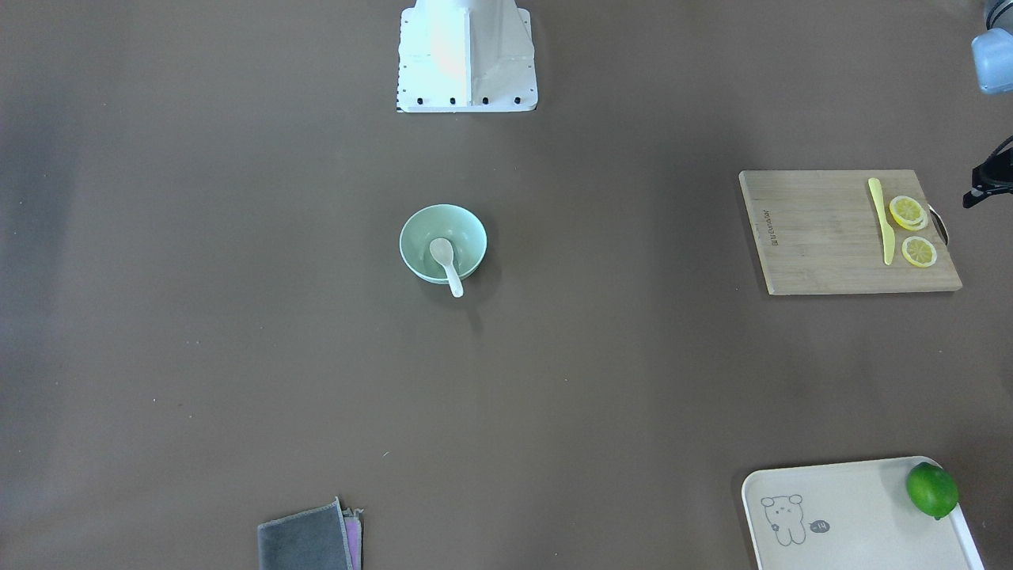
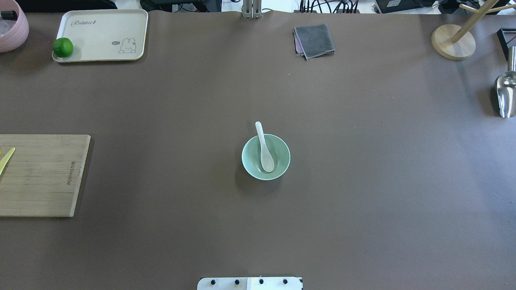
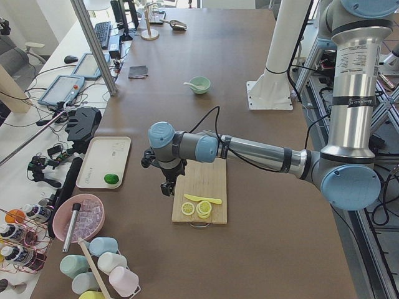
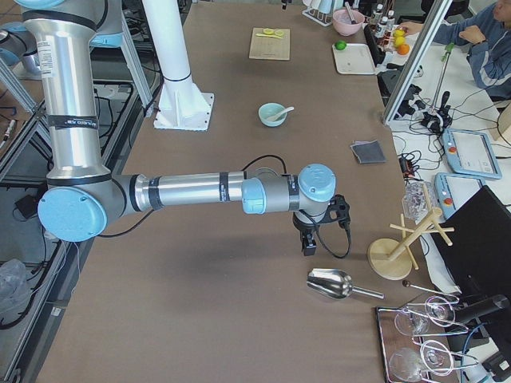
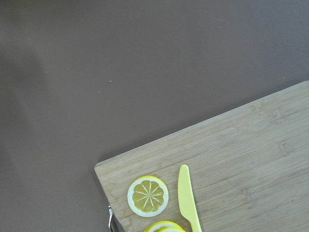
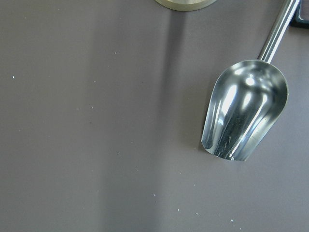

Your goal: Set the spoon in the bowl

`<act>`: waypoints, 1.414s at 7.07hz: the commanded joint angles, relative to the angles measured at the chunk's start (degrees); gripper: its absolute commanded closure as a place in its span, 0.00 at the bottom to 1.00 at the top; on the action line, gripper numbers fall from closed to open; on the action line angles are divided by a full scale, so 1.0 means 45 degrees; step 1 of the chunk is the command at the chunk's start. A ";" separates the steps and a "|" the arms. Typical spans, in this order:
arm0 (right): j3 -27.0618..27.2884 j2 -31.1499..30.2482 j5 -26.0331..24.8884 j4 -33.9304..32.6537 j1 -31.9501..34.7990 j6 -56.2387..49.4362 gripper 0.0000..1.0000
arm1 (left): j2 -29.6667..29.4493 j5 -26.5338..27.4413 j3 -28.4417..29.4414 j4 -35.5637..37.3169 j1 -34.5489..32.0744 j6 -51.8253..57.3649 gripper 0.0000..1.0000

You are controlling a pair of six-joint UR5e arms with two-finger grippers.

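The white spoon [image 1: 447, 265] lies in the pale mint-green bowl [image 1: 411, 233] at the table's middle, scoop inside and handle resting over the rim. The overhead view shows the same spoon [image 2: 264, 150] and bowl [image 2: 250, 163]. No gripper is near them. My left gripper [image 3: 167, 187] hangs over the edge of the wooden cutting board [image 3: 201, 187], far from the bowl [image 3: 200, 85]. My right gripper [image 4: 308, 243] hangs above the table near a metal scoop [image 4: 329, 284]. I cannot tell whether either gripper is open or shut.
The cutting board [image 1: 823, 237] carries a yellow knife [image 1: 880, 218] and lemon slices [image 1: 918, 252]. A tray [image 2: 100, 36] holds a lime [image 2: 63, 47]. A folded grey cloth [image 2: 314, 40], a wooden stand [image 2: 453, 42] and the metal scoop [image 2: 506, 94] lie at the table's edges.
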 commanded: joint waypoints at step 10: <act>0.1887 -0.2046 -0.0182 -0.0041 0.0286 0.0230 0.00 | -0.0882 -0.1237 -0.0439 -0.0117 -0.0320 -0.1312 0.02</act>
